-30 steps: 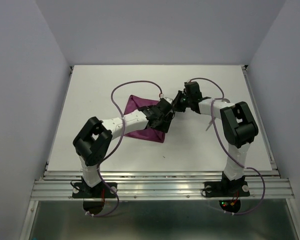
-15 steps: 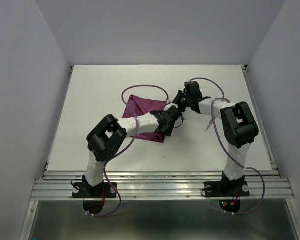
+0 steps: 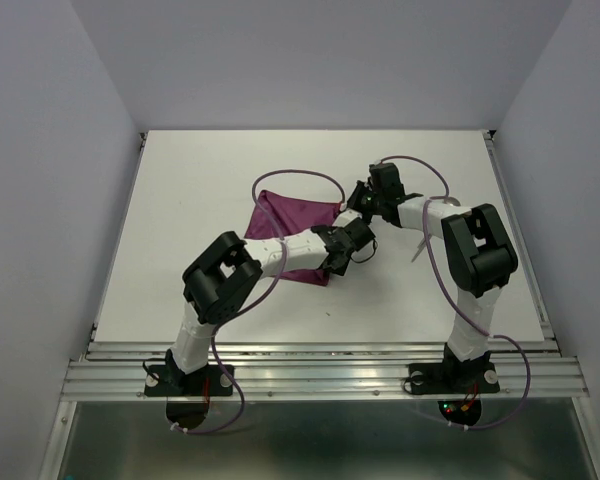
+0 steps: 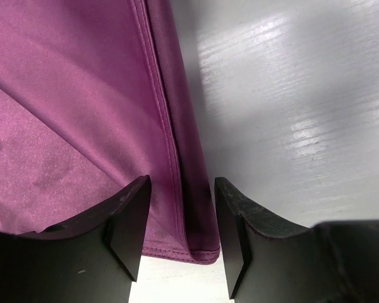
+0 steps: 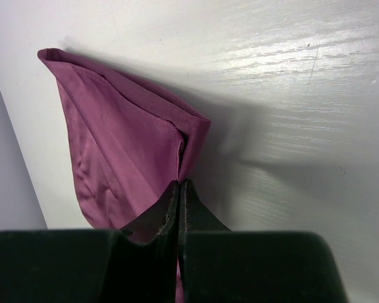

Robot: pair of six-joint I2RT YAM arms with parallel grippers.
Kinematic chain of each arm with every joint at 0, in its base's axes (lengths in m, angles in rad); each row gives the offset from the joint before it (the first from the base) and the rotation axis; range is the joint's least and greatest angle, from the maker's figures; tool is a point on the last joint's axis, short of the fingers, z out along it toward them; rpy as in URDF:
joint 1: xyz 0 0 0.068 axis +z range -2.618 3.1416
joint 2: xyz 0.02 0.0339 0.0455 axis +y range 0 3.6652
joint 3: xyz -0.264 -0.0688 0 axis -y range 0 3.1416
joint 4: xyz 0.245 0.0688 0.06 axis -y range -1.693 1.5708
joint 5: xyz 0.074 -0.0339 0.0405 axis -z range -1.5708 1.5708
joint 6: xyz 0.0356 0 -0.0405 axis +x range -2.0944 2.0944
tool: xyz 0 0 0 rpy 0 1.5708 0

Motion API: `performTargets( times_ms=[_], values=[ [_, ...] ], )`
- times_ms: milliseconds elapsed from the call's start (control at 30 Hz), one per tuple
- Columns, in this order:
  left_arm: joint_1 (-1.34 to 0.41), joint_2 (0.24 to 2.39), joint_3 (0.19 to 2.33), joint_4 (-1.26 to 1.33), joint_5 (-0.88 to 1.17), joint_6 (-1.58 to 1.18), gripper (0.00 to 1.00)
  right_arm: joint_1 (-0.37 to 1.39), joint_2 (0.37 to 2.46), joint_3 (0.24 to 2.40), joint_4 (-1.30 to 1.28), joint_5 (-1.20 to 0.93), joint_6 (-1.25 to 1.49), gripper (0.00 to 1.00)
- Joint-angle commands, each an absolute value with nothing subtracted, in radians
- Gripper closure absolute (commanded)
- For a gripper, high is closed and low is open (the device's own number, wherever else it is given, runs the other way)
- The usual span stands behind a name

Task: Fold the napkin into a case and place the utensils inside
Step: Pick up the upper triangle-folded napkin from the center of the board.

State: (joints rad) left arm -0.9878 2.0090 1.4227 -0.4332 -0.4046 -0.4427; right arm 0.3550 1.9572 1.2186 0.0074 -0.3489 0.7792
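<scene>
The plum-purple napkin lies folded on the white table, in the middle. My right gripper is shut on the napkin's folded edge near a corner, and cloth shows between its fingers. My left gripper is open just above the table. Its jaws straddle the hemmed edge of the napkin by the near right corner, without pressing it. In the top view the left gripper sits just in front of the right gripper. A thin pale sliver by the right forearm may be the utensils; it is too small to tell.
Purple cables loop over both arms, one arching above the napkin's far edge. Bare white table stretches round the napkin on all sides. Grey walls close the table in at the back and sides.
My left arm has come down a little by the napkin's near right corner, and its jaws have narrowed. The right gripper has kept its hold and not moved.
</scene>
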Motion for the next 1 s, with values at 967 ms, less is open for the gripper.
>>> performTargets(
  times_ms=[967],
  values=[
    [-1.022, 2.086, 1.456, -0.463, -0.488, -0.436, 0.66, 0.36, 1.885, 1.229, 0.023, -0.348, 0.772, 0.99]
  ],
)
